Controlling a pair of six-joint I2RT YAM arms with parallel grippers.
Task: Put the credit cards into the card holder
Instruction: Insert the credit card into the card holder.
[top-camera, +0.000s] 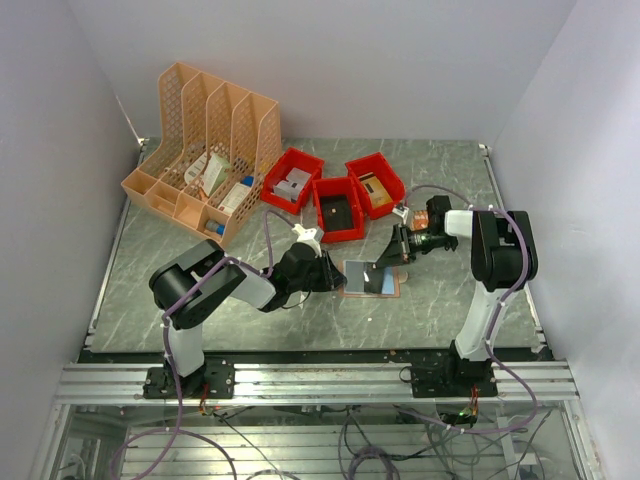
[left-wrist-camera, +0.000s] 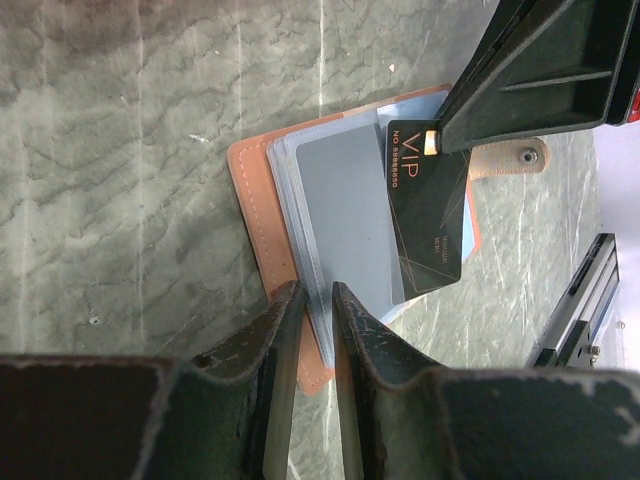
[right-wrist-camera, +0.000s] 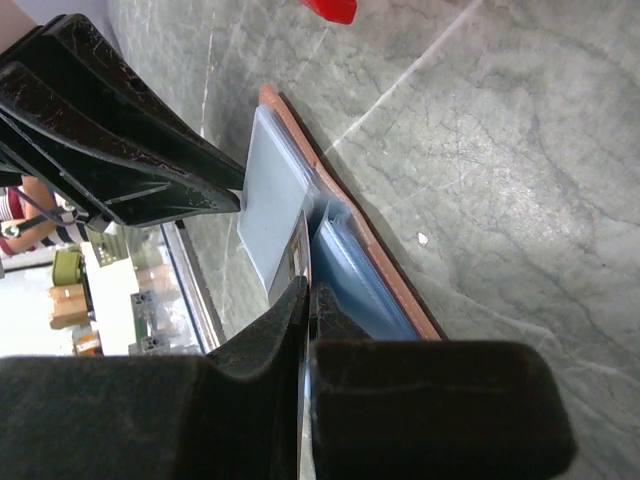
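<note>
The card holder (top-camera: 392, 289) lies open on the table, salmon-pink cover down, clear sleeves (left-wrist-camera: 340, 200) fanned upward, its snap tab (left-wrist-camera: 510, 158) sticking out on the right side. My left gripper (left-wrist-camera: 318, 300) is shut on the near edge of the sleeves. A black VIP credit card (left-wrist-camera: 425, 215) is clamped at its top edge in my right gripper (right-wrist-camera: 308, 285), which is shut. The card's lower end rests over a grey-blue sleeve (right-wrist-camera: 272, 195), beside the left gripper's black fingers (right-wrist-camera: 150, 160). In the top view the two grippers, left (top-camera: 338, 272) and right (top-camera: 393, 255), flank the holder.
Three red bins (top-camera: 338, 205) with small items stand behind the holder. An orange lattice file rack (top-camera: 205, 150) fills the back left corner. The aluminium rail (left-wrist-camera: 580, 300) marks the table's near edge.
</note>
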